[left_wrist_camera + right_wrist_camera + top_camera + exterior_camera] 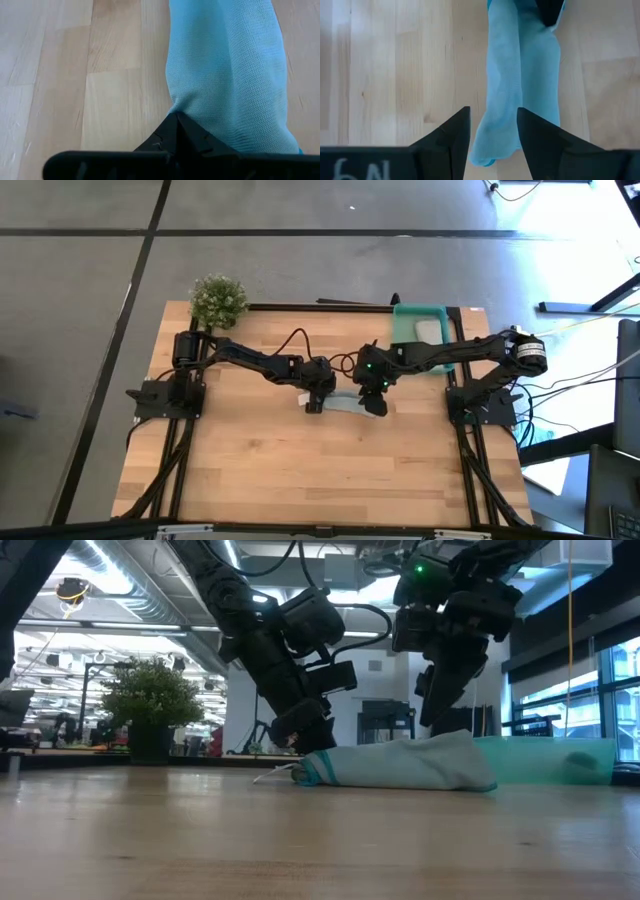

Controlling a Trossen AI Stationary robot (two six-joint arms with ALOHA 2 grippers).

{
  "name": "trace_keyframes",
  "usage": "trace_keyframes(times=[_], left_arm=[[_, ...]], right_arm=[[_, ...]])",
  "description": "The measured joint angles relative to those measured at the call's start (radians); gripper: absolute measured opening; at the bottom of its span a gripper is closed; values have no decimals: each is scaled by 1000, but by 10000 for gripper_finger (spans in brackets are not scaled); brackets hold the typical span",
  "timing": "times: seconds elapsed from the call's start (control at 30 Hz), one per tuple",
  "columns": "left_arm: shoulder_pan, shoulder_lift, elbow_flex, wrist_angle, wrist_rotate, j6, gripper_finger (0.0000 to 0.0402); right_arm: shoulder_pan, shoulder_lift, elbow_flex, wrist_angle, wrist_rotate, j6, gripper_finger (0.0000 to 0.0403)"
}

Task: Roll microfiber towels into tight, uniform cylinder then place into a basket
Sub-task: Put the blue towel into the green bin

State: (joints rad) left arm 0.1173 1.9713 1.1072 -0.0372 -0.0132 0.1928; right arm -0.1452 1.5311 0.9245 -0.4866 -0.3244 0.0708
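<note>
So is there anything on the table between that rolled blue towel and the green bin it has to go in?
Nothing visible blocks the way. The blue towel lies rolled at the table's middle, the left hand shut on one end and the right hand at the other. The teal bin sits at the far right corner with a pale towel already inside.

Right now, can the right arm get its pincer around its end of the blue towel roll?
Probably yes: the right pincer stands open astride the blue towel roll's end, with nothing between. The left pincer pinches the other end shut.

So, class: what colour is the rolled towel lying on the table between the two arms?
Light blue towel, plainest in the right wrist view.
</note>
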Motion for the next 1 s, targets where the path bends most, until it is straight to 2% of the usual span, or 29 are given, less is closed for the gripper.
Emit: trace_keyframes(times=[0.9, 1.0], left_arm=[[0, -1, 0, 3, -1, 0, 0], [0, -1, 0, 3, -1, 0, 0]], right_arm=[[-1, 0, 0, 91, 2, 6, 162], [0, 2, 0, 98, 28, 4, 174]])
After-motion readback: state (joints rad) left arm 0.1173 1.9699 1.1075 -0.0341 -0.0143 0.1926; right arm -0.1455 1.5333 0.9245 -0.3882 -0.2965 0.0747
